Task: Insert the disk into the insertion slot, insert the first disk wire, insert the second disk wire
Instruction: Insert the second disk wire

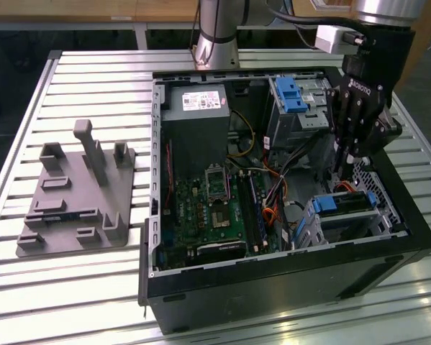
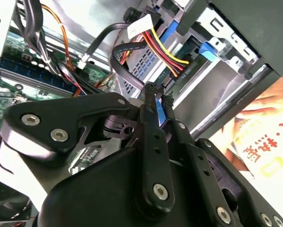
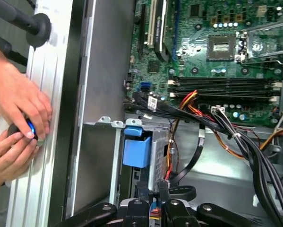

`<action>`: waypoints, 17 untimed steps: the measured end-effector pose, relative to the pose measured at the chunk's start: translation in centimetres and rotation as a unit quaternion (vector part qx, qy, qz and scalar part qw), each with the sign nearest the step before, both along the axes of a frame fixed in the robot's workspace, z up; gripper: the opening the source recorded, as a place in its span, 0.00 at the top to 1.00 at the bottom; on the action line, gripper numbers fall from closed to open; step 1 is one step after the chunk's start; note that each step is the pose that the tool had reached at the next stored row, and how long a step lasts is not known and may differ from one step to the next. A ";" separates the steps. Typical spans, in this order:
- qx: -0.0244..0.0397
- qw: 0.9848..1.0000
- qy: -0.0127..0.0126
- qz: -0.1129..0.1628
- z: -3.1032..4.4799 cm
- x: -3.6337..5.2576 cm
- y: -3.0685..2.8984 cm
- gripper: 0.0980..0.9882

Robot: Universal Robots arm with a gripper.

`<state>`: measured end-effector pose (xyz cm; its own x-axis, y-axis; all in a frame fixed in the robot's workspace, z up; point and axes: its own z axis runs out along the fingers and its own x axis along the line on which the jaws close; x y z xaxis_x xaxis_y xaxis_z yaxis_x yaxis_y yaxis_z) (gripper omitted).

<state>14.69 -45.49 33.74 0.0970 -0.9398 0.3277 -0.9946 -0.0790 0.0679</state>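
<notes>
The big black computer case (image 1: 273,280) lies open on the slatted table (image 1: 93,72), and I am reaching down into its corner on the exterior view's right. The green board (image 1: 215,208) fills the middle. Beside it sits the insertion slot (image 1: 384,208), a silver metal box with little holes. The disk (image 1: 345,203) is already inside that box; I can see its blue frame poking out at the open end. So I think the first job is done.

Now I am at the wires. A bunch of red, yellow and black wires (image 2: 153,45) with a white plug hangs just above the disk's end. I cannot tell if any wire is plugged in yet.

My arm comes down from above, and my gripper (image 1: 342,172) points down at a slight tilt, just beside the disk. In the second wrist view my fingers (image 2: 150,101) are pinched close on something small. I cannot tell what it is.

A person's hands (image 3: 18,123) rest on the table outside the case.
</notes>
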 end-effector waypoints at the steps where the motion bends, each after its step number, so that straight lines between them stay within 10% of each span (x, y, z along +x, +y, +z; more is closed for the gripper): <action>1: 0.002 1.000 0.000 -0.002 0.00 0.00 0.00 0.89; 17: 0.045 0.999 0.000 -0.031 -0.01 0.13 -0.02 0.89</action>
